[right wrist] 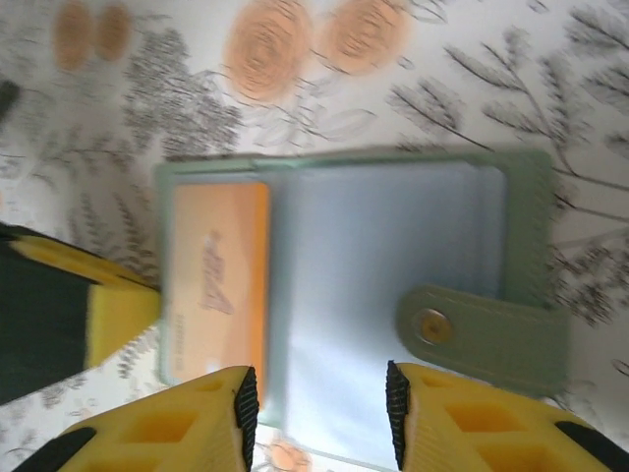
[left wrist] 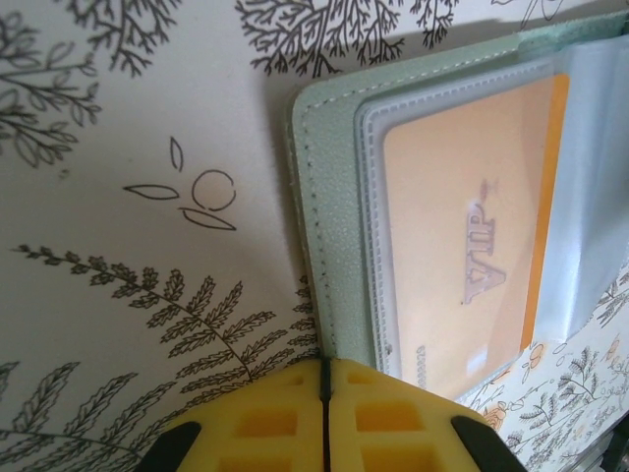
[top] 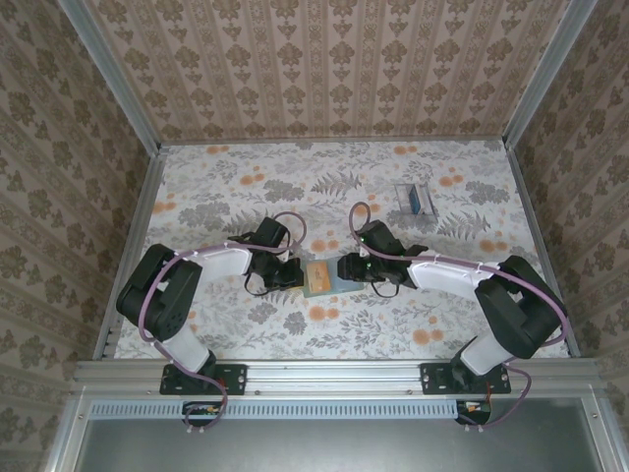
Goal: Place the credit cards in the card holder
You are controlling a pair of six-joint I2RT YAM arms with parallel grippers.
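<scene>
Since an orange card (left wrist: 462,236) marked VIP already lies tucked inside the clear sleeve of the card holder (right wrist: 373,265), I'd say one card is home and the job sits between insertions. The holder lies open and flat on the flowered desk (top: 226,187), just ahead of the two arm bases and squarely between the wrists, with its grey-green cover down and its snap tab (right wrist: 472,334) folded in over the pale blue-grey inside. The right end effector (right wrist: 319,393) hovers over the holder's edge with its jaws partly apart and nothing between them. The left end effector (left wrist: 324,418) has its yellow pads pressed together right where the stitched border of the cover runs down to them. Whether it pinches that border or merely rests against it I can't make out. Further back and off to the right, well apart from the holder, a blue credit card waits upright in a clear plastic stand. The next move, as I judge it, calls for the right arm to lift away and reach out for that stand, taking the thin card by its edge, while the left keeps the holder from sliding. As for pose, both arms are folded much alike: shoulders at the near rail, elbows thrown outward to either side, forearms angling back in so the wrists nearly meet, low over the desk.
</scene>
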